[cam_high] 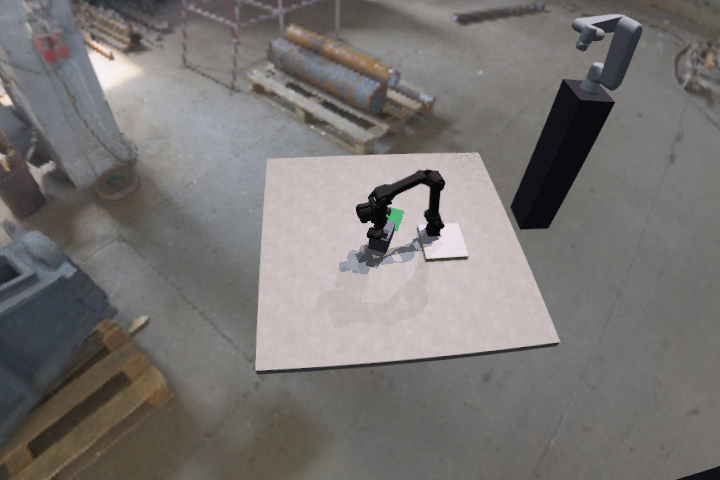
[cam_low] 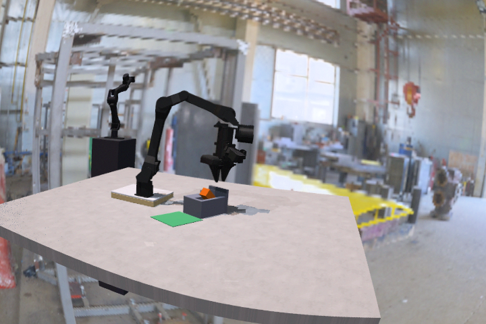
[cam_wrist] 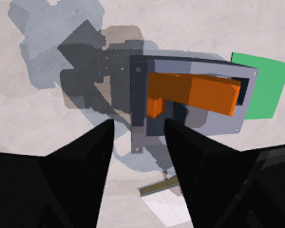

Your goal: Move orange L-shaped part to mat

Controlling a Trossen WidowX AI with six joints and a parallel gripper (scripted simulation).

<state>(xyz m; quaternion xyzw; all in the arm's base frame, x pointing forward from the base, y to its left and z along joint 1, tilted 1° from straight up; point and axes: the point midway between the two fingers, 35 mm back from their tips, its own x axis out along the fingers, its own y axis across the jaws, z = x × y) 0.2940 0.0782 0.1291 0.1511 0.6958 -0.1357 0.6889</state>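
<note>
The pincer (cam_low: 221, 178) hangs part-open and holds nothing, above the orange L-shaped part (cam_wrist: 196, 93), which sits tilted in the grey tray (cam_low: 203, 206), one end raised. Its long axis points toward the green mat (cam_low: 175, 219) on the counter (cam_low: 251, 252).

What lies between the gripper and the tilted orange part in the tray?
Nothing: the exterior view shows only air between the gripper and the orange part in the grey tray.
</note>
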